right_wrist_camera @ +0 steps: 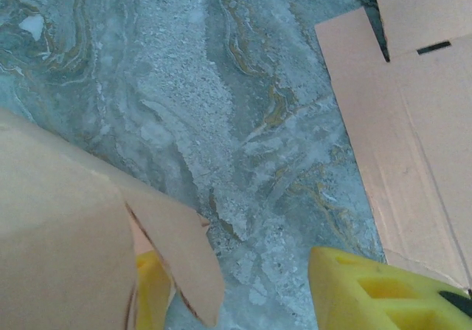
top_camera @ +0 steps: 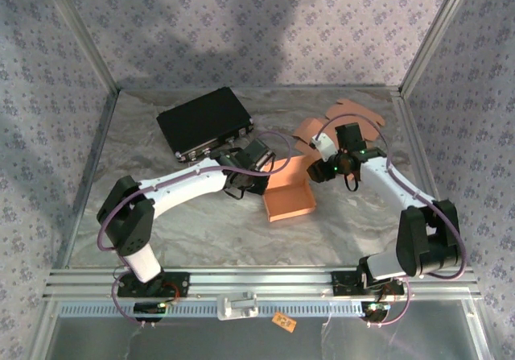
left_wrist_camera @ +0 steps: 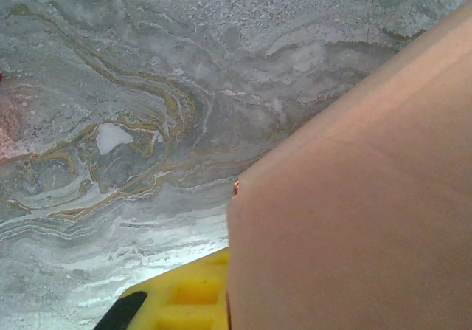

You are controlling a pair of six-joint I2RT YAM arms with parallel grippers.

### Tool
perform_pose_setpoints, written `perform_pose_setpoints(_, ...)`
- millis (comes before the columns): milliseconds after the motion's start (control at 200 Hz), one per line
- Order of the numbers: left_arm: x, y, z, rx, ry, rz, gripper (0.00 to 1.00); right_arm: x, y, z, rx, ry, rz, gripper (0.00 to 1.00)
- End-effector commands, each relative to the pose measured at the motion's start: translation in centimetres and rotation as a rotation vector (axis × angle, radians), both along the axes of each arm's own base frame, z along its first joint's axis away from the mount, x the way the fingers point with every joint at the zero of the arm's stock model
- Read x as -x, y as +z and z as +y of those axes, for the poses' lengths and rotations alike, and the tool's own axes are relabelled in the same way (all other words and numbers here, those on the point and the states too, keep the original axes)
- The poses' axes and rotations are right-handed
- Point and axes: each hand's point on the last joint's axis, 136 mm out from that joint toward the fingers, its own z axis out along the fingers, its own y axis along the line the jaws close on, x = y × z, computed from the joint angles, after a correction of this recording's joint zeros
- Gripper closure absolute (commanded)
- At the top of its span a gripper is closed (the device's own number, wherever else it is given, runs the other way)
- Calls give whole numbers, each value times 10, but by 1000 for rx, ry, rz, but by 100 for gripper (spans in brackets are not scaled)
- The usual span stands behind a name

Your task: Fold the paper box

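Note:
The orange paper box (top_camera: 290,197) stands at mid-table as a half-formed tray with its walls raised. My left gripper (top_camera: 256,175) is at the box's left wall, shut on it. In the left wrist view that wall (left_wrist_camera: 354,197) rises right against one yellow finger (left_wrist_camera: 181,297) and hides the other. My right gripper (top_camera: 323,169) hovers at the box's back right corner, open. Its yellow fingers (right_wrist_camera: 376,289) stand well apart over bare table, and a loose box flap (right_wrist_camera: 177,249) hangs in front of the left one.
A second, flat sheet of orange cardboard (top_camera: 354,117) lies at the back right, and its slotted panels (right_wrist_camera: 413,123) show in the right wrist view. A black case (top_camera: 205,122) sits at the back left. Metal frame posts and patterned walls enclose the marbled table (top_camera: 201,231).

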Motion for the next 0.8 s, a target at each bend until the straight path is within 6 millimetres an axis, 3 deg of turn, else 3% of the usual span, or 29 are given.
perform_pose_setpoints(0, -1, 8, -3, -10, -17, -9, 91, -6, 12, 6, -24, 18, 1, 55)
perform_pose_setpoints(190, -6, 11, 0, -31, 13, -25, 100, 3, 12, 13, -17, 20, 13, 84)
perform_pose_setpoints(305, -16, 20, 3, -54, 58, -49, 100, 2, 15, 19, 11, -7, -13, 100)
perform_pose_setpoints(545, -52, 41, 17, -33, 217, -94, 100, -26, 39, 49, -54, -201, -156, 100)
perform_pose_setpoints(795, -93, 26, 30, 32, 295, -63, 100, -52, 44, 75, -91, -325, -233, 100)
